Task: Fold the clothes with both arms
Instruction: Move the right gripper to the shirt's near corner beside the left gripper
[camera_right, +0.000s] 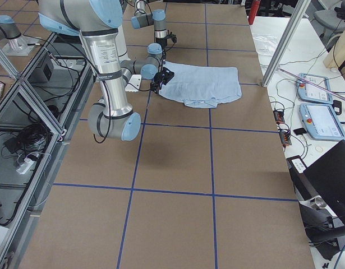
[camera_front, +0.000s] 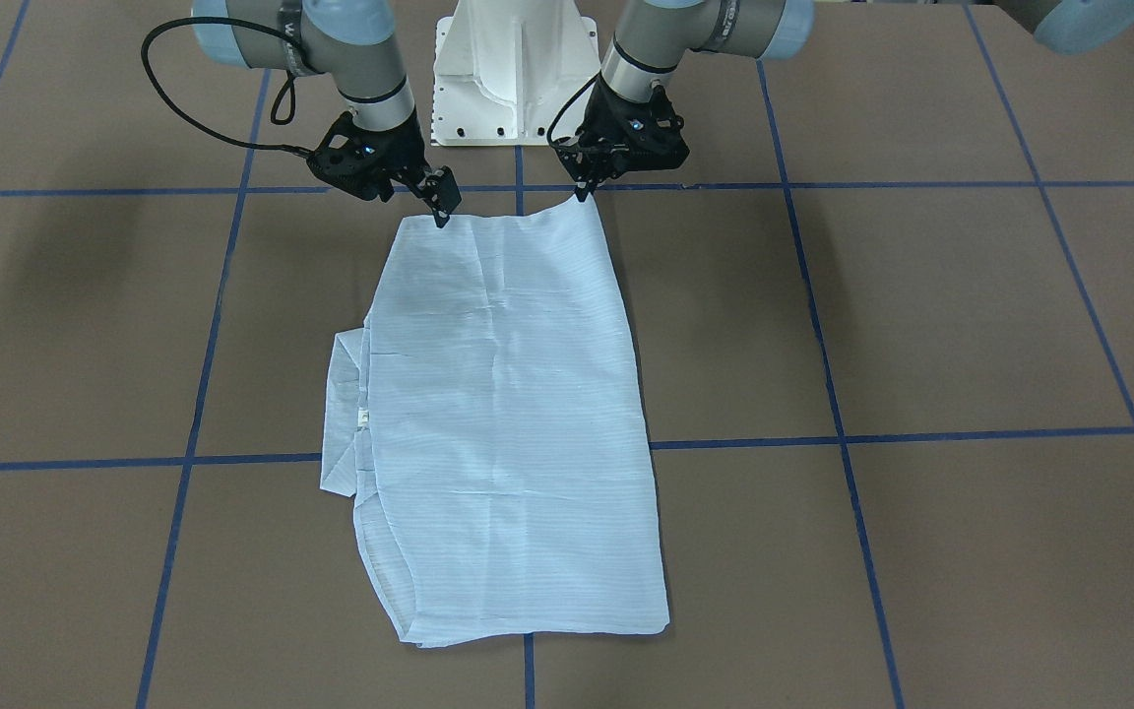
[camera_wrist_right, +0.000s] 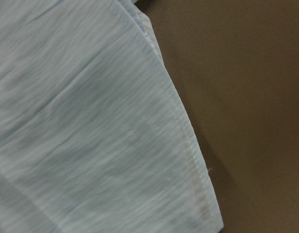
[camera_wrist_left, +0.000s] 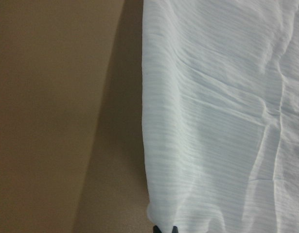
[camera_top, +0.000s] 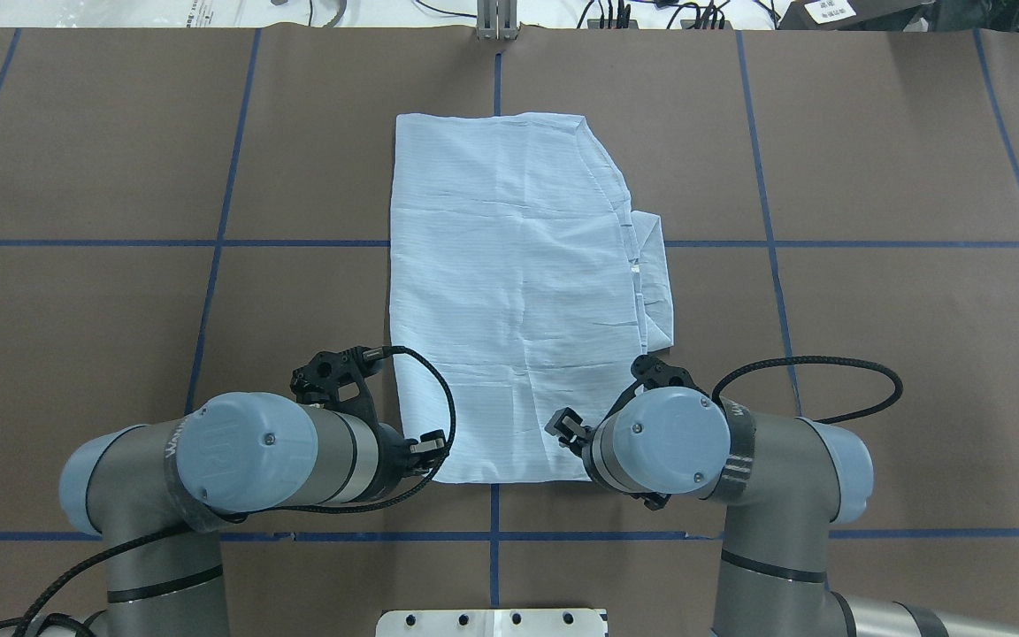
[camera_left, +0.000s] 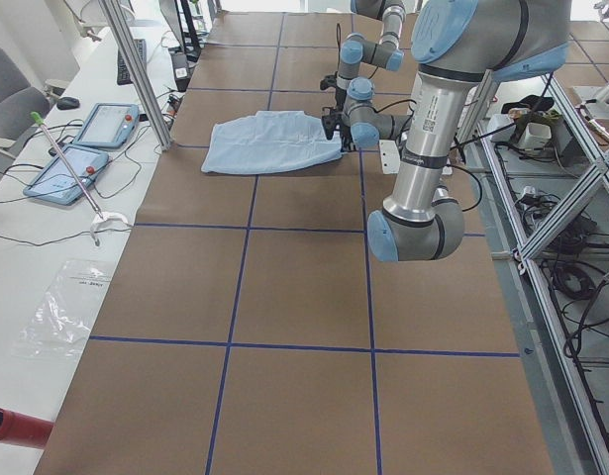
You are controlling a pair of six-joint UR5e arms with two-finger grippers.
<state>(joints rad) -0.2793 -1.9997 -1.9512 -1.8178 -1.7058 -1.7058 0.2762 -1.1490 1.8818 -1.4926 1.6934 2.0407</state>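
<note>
Two near shirt (camera_front: pixel 508 414) corners: left gripper (camera_front: pixel 584 192) pinches one, right gripper is open.

A brown table (camera_top: pixel 76 354) is marked into large squares by blue tape lines (camera_top: pixel 219 221). At its middle a pale-blue shirt (camera_top: pixel 509 301) lies flat, folded into a long rectangle that runs from the robot's side toward the far edge. The collar (camera_top: pixel 655 265) sticks out from under the fold on the right. A white pedestal (camera_front: pixel 513 69) stands at the near edge, just behind the shirt.
</note>
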